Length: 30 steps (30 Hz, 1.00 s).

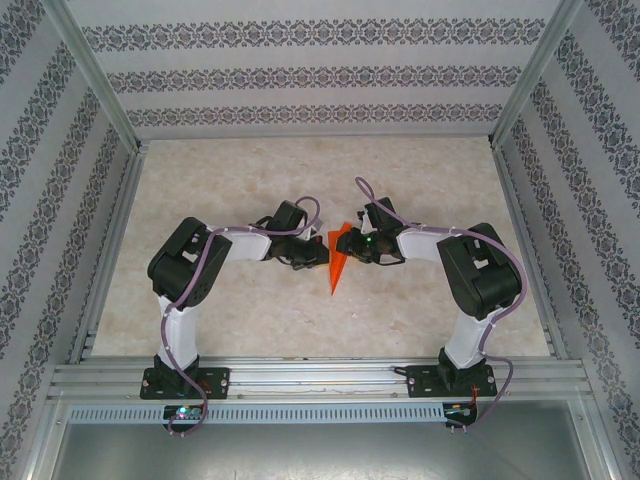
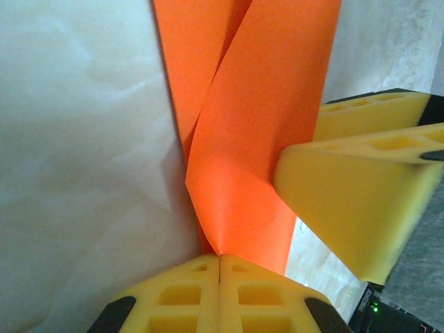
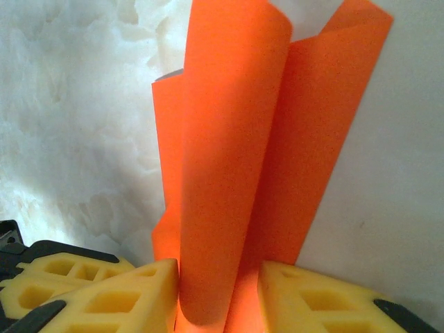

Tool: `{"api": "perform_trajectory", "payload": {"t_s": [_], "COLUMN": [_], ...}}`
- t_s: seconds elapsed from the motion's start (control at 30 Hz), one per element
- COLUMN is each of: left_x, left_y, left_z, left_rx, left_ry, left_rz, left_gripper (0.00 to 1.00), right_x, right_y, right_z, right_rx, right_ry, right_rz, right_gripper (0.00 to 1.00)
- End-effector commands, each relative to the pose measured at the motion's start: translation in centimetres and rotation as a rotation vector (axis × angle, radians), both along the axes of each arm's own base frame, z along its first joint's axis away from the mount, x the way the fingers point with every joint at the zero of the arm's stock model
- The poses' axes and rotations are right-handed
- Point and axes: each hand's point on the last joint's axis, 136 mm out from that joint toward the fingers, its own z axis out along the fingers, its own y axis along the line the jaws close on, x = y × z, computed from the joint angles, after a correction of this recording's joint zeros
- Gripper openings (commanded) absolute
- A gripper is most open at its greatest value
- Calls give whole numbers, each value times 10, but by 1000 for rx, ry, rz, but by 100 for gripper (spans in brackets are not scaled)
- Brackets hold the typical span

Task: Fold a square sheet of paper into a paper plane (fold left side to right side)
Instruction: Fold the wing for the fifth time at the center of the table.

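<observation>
There's the bright orange-red paper sheet [image 1: 338,260], folded to a slim dart, layers curling upward, centre of the table [image 1: 300,190], sharp tip toward the near edge.

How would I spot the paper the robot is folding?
Look at the pale marbled table between the patterned walls. In its middle, the left claw and right claw meet at the folded paper. It's the only bright orange thing, narrowing to a point toward the near edge.

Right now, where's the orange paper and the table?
orange paper [image 1: 338,262]: top view, middle of the folded sheet.
table [image 1: 300,170]: top view, bare far part.
</observation>
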Motion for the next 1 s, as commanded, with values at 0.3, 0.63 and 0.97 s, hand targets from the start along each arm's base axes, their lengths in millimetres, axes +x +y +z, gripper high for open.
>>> {"api": "perform_trajectory", "payload": {"t_s": [0.3, 0.63, 0.97], "left_x": [-3, 2, 2], "left_y": [-5, -8, -10], "left_z": [-11, 9, 15], "left_rx": [27, -11, -18], "left_ry": [9, -68, -88], "left_rz": [-31, -35, -42], "left_gripper": [4, 3, 3], "right_x": [-12, -14, -14], "right_y": [1, 1, 1], "right_z": [-25, -29, -31], "right_rx": [-55, -63, -63], "right_ry": [54, 65, 68], "right_rz": [26, 28, 30], "right_gripper": [39, 39, 39]}}
